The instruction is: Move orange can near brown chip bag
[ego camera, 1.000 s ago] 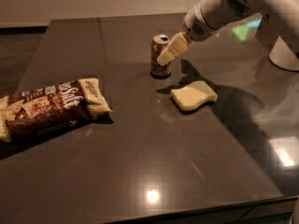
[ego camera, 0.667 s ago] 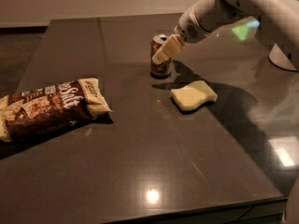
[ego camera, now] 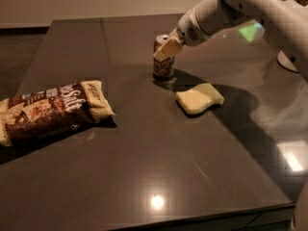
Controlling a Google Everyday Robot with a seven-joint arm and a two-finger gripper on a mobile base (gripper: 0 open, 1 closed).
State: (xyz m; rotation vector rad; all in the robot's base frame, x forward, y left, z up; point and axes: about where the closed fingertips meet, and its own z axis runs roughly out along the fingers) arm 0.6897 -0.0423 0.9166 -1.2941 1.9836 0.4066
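Note:
The orange can (ego camera: pixel 163 67) stands upright at the far middle of the dark table (ego camera: pixel 144 167). My gripper (ego camera: pixel 167 48) reaches in from the upper right and overlaps the can's upper part, hiding some of its top. The brown chip bag (ego camera: pixel 48 112) lies flat at the left edge of the table, well apart from the can, with its white "Salt" lettering facing up.
A pale yellow wavy sponge (ego camera: pixel 199 98) lies just right of and nearer than the can. My white arm (ego camera: pixel 250 8) spans the upper right. A white rounded object (ego camera: pixel 291 61) sits at the far right. The table's front edge runs along the bottom.
My gripper has moved left, from beside the can's right side to over its upper part. The can has shifted slightly left; the sponge and bag have not moved.

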